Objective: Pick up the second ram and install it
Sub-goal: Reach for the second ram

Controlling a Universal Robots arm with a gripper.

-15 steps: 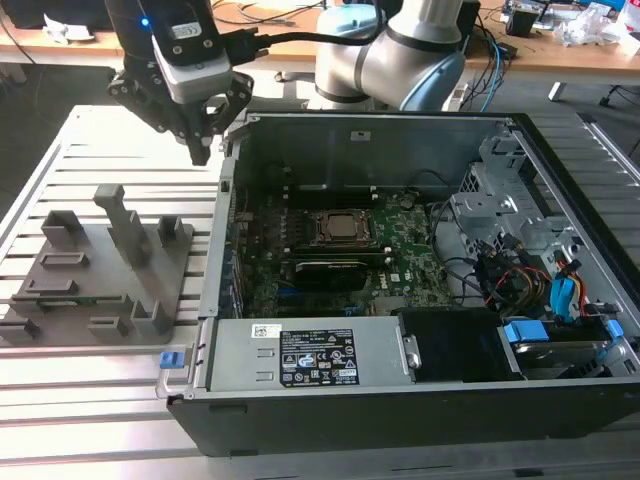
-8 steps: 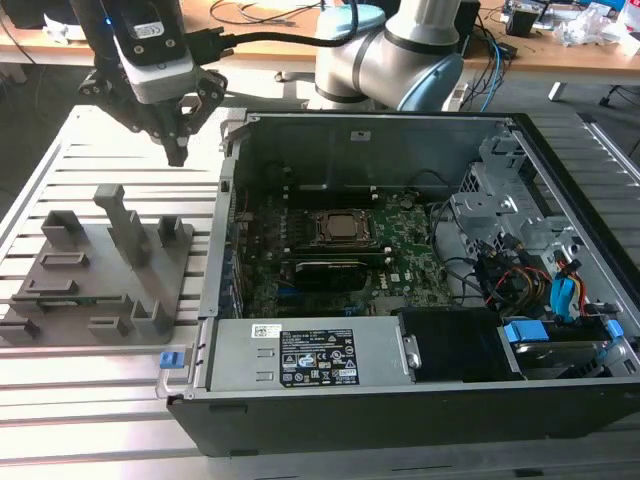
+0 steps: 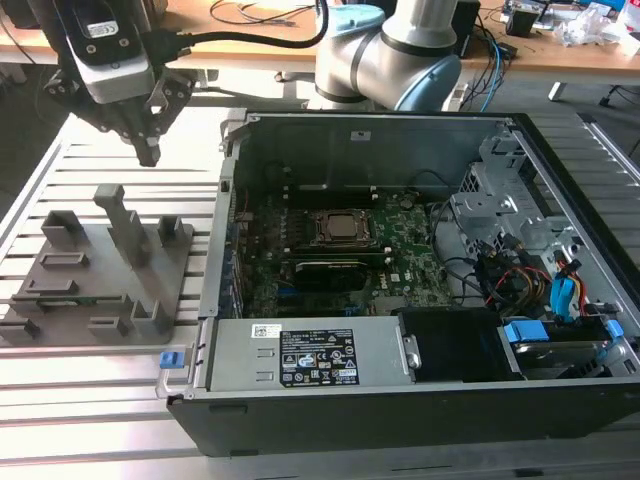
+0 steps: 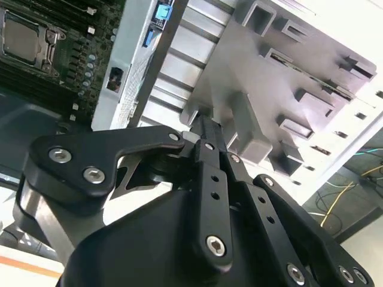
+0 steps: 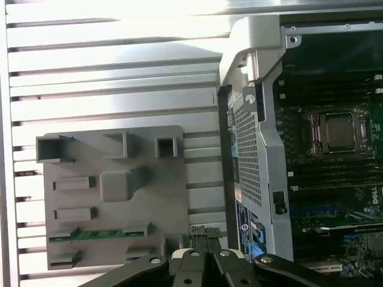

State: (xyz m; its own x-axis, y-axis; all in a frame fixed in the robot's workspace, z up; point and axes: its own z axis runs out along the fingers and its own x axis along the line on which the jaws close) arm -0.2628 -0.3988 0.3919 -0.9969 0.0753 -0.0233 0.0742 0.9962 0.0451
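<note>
Gripper: my gripper (image 3: pixel 148 150) is clenched, pads pressed together with nothing between them, hanging in the air above the grey holder (image 3: pixel 100 275).
Second ram: the second ram (image 5: pixel 99 234) sits in a slot of the holder, below me and off to one side of my fingertips (image 5: pixel 206 236); I am not touching it.
Long axis: the green stick runs level, parallel to the table's slats, with its ends caught between two small grey blocks.
Surface: a slatted metal table (image 5: pixel 114 66) carries the holder and, just beside it, the open computer case (image 3: pixel 400 425).
Case: its motherboard (image 3: pixel 410 255) faces up, further from me than the holder.
Room: a wooden desk (image 3: pixel 560 55) strewn with cables (image 3: pixel 490 70) stands behind the table.
</note>
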